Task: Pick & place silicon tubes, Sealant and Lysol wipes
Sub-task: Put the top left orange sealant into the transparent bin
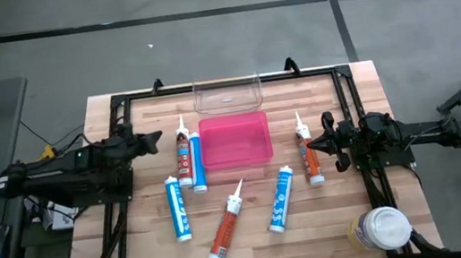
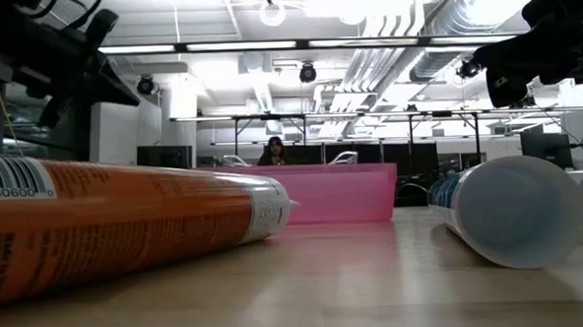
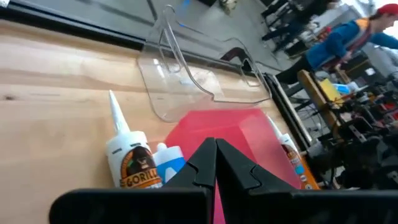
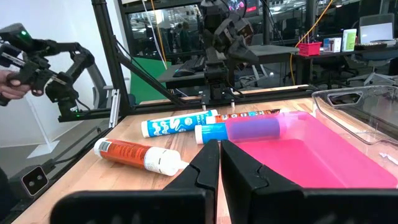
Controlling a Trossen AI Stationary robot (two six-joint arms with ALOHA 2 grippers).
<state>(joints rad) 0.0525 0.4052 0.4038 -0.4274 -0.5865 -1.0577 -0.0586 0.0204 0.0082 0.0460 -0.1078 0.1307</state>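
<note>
Several caulk tubes lie on their sides on the wooden table: a brown-labelled tube (image 1: 183, 149) and a blue one (image 1: 197, 168) beside the pink bin (image 1: 235, 140), a blue-white one (image 1: 177, 209), an orange one (image 1: 226, 225), a blue one (image 1: 281, 199) and an orange one (image 1: 308, 156). The Lysol wipes canister (image 1: 380, 228) stands upright at the near right corner. My left gripper (image 1: 158, 138) is shut and empty, above the table left of the brown-labelled tube (image 3: 130, 165). My right gripper (image 1: 321, 141) is shut and empty, just right of the orange tube.
A clear bin (image 1: 228, 95) stands behind the pink bin at the far edge. A black frame (image 1: 119, 104) runs round the table. In the low view the orange tube (image 2: 107, 226) and the blue tube (image 2: 515, 208) lie close to the near edge. People show in the room beyond.
</note>
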